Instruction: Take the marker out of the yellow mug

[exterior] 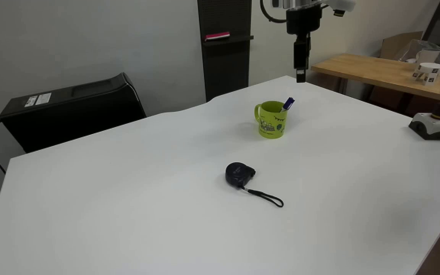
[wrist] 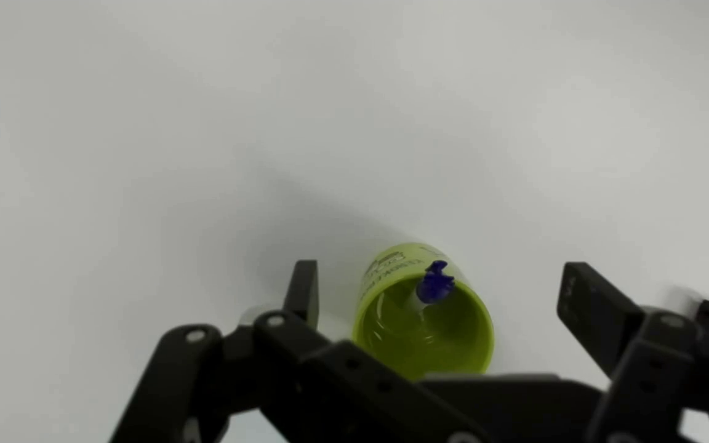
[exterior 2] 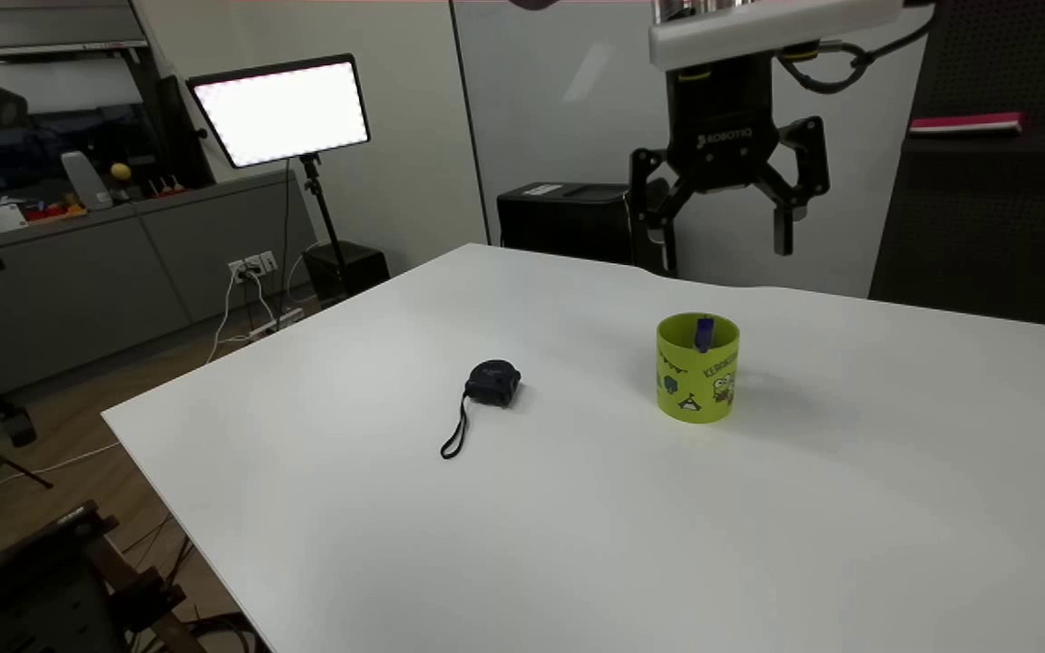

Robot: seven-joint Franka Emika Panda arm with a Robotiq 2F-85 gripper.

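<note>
The yellow-green mug stands upright on the white table, in both exterior views [exterior: 270, 124] [exterior 2: 697, 388] and in the wrist view [wrist: 385, 271]. The marker leans inside it, with its dark blue cap above the rim, in both exterior views [exterior: 288, 103] [exterior 2: 704, 335] and in the wrist view [wrist: 435, 285]. Its lower part is hidden by the mug wall in the exterior views. My gripper [exterior 2: 727, 243] is open and empty, above the mug and apart from it. It shows side-on in an exterior view [exterior: 300, 74]. In the wrist view its fingers [wrist: 444, 292] stand either side of the mug.
A black tape measure with a cord loop lies on the white table in both exterior views [exterior: 238, 174] [exterior 2: 492, 383]. A grey box with a dark knob [exterior: 434, 126] sits at the table's side edge. A black case [exterior: 71, 110] stands beyond the far edge.
</note>
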